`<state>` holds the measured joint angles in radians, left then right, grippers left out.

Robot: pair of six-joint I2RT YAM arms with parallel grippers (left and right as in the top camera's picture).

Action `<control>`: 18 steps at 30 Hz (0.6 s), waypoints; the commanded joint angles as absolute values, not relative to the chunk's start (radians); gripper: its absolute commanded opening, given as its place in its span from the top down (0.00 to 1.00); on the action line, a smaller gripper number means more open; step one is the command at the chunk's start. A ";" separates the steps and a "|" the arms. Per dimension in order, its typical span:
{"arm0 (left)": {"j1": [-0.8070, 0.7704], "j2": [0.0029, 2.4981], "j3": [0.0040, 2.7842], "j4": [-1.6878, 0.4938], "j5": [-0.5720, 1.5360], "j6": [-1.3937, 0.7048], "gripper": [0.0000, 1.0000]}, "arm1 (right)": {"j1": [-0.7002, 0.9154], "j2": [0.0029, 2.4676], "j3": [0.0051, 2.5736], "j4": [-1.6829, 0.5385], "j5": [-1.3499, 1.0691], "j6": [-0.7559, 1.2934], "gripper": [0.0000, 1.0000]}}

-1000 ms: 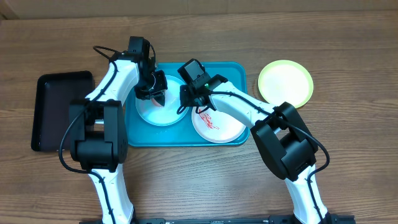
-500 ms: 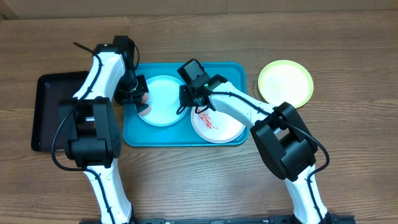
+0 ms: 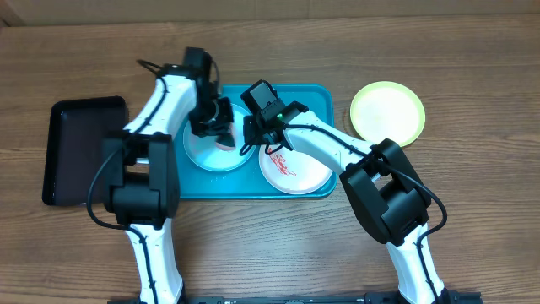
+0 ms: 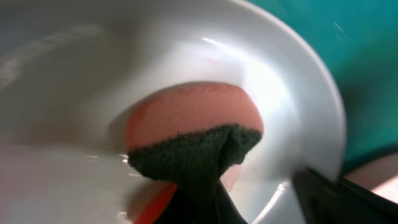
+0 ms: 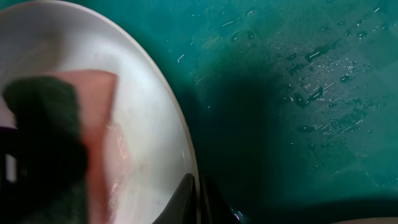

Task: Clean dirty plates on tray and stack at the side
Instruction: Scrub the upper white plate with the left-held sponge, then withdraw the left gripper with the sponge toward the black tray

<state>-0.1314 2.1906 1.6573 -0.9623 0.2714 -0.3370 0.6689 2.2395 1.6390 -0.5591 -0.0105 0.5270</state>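
Note:
The light blue plate (image 3: 205, 154) lies at the left of the turquoise tray (image 3: 321, 93). My left gripper (image 3: 222, 131) is shut on a pink sponge with a green scouring pad (image 4: 193, 134) and presses it on the plate's inside (image 4: 93, 68). My right gripper (image 3: 251, 135) is shut on this plate's right rim (image 5: 189, 158), with one finger on each side (image 5: 198, 194). The sponge also shows in the right wrist view (image 5: 62, 137). The white plate (image 3: 297, 175) with red smears lies at the right of the tray. The yellow-green plate (image 3: 386, 111) lies on the table to the right of the tray.
A narrow black tray (image 3: 80, 148) lies on the wooden table left of the turquoise tray. The tray floor (image 5: 298, 93) beside the blue plate is wet with droplets. The left arm crosses over the tray's left edge, the right arm over its right half.
My left gripper has swept the sponge to the plate's left edge and back to its right part. The right gripper has kept its hold on the rim.

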 commanded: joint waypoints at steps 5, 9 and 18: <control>-0.152 2.204 1.640 -0.992 0.249 -0.344 0.96 | 0.667 2.228 1.643 -0.567 0.014 0.515 0.96; -0.120 2.204 1.640 -1.047 0.079 -0.348 0.96 | 0.667 2.228 1.643 -0.570 0.014 0.515 0.96; -0.021 2.202 1.642 -1.137 -0.217 -0.428 0.96 | 0.667 2.228 1.643 -0.570 0.014 0.495 0.96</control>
<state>-0.0715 2.1902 1.6562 -1.1362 -0.0456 -0.3904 0.6701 2.2395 1.6390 -0.5610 -0.0162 0.5232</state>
